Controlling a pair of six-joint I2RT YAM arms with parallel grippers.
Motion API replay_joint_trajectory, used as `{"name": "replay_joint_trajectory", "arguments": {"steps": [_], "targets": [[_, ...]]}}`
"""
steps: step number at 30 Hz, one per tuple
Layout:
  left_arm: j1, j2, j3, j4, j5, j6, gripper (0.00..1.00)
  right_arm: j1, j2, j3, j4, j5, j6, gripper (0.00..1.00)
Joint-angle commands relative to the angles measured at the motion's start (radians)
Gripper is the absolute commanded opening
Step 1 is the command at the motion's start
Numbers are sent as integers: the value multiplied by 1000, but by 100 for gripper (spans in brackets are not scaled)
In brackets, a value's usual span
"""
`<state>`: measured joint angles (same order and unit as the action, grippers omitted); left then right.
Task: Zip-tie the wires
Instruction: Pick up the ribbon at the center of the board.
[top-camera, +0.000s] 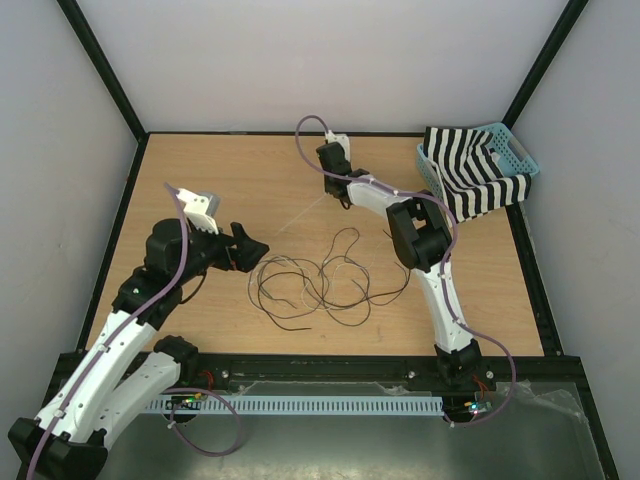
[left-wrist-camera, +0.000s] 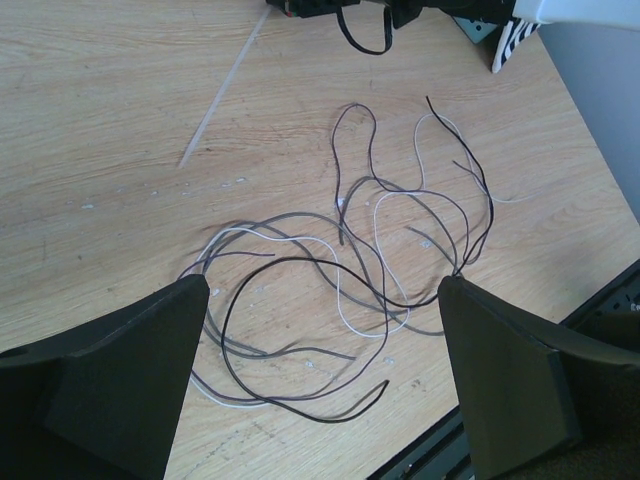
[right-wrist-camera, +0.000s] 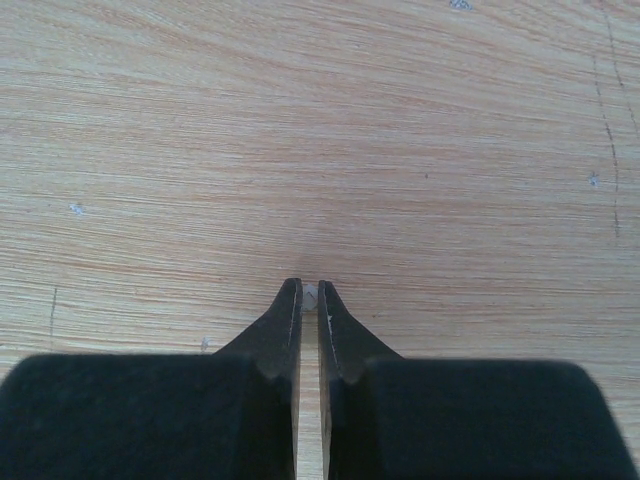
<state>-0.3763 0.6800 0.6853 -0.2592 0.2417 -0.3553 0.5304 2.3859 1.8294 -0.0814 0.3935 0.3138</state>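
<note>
The wires lie in loose dark and pale loops on the wooden table, also in the left wrist view. My left gripper is open and hovers over their left part, one finger on each side of the loops. The zip tie is a thin whitish strip lying flat, slanting from the wires toward the right gripper; it also shows in the left wrist view. My right gripper is down at the table, shut on the zip tie's end, a small white bit between its tips.
A blue basket holding a black-and-white striped cloth stands at the back right. A black rail runs along the table's near edge. Black frame posts mark the side edges.
</note>
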Motion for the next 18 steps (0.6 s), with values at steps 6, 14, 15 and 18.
{"name": "replay_joint_trajectory", "arguments": {"steps": [6, 14, 15, 18], "targets": [[4, 46, 23, 28, 105, 13, 99, 2, -76, 121, -27, -9, -117, 0], [5, 103, 59, 79, 143, 47, 99, 2, -331, -95, 78, -40, -241, 0], [5, 113, 71, 93, 159, 56, 99, 0, -370, -134, 96, -45, -246, 0], [5, 163, 103, 148, 210, 48, 98, -1, -483, -221, 115, -70, -269, 0]]}}
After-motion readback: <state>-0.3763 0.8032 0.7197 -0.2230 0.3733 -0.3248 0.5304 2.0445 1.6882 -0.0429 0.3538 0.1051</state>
